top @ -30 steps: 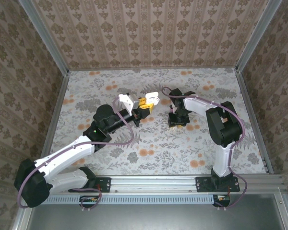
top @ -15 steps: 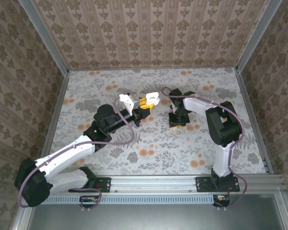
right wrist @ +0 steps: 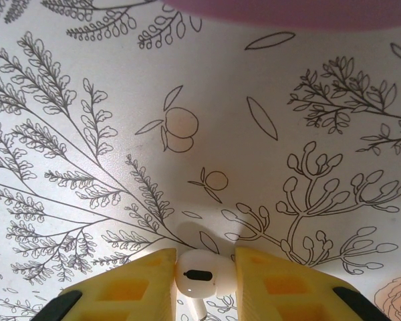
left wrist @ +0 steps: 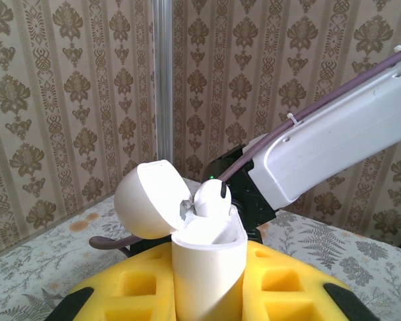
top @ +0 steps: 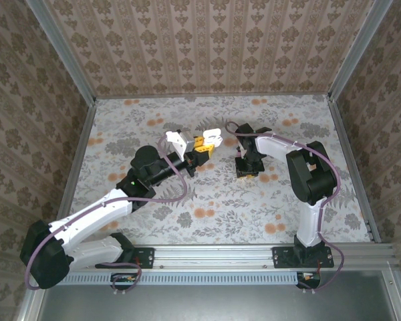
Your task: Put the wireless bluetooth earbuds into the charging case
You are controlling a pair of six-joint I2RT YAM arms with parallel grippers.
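In the top view we see the left gripper (top: 203, 142) raised above the middle of the table (top: 154, 110), its arm reaching toward 2 o'clock; its yellow fingers (left wrist: 120, 291) are clamped on the white case (left wrist: 207, 267) from both sides. In the left wrist view the case stands with its long axis running 6 to 12 o'clock and its mouth at 12; the lid (left wrist: 144, 200) is swung open and hangs toward 10 o'clock. The seated earbud (left wrist: 210, 199) sits in the mouth, its rounded head poking out toward 12 and its stem hidden inside; a small dark spot on the head faces 2 o'clock. Behind the case, toward 2 o'clock, the white link of the right arm (left wrist: 334, 140) crosses in front of the papered wall (left wrist: 67, 100).

The right gripper (top: 246, 167) is near the case at about 4 o'clock from it in the top view, pointing down at the table. In the right wrist view its yellow fingers (right wrist: 134, 291) are closed in on the loose earbud (right wrist: 199, 273), one pad touching each flank; the earbud lies on the flowered cloth (right wrist: 87, 134) at 6 o'clock in that view; its long axis runs 12 to 6, head at 12, stem toward 6 and leaning slightly to 7; the dark slot on its head lies 9 to 3.
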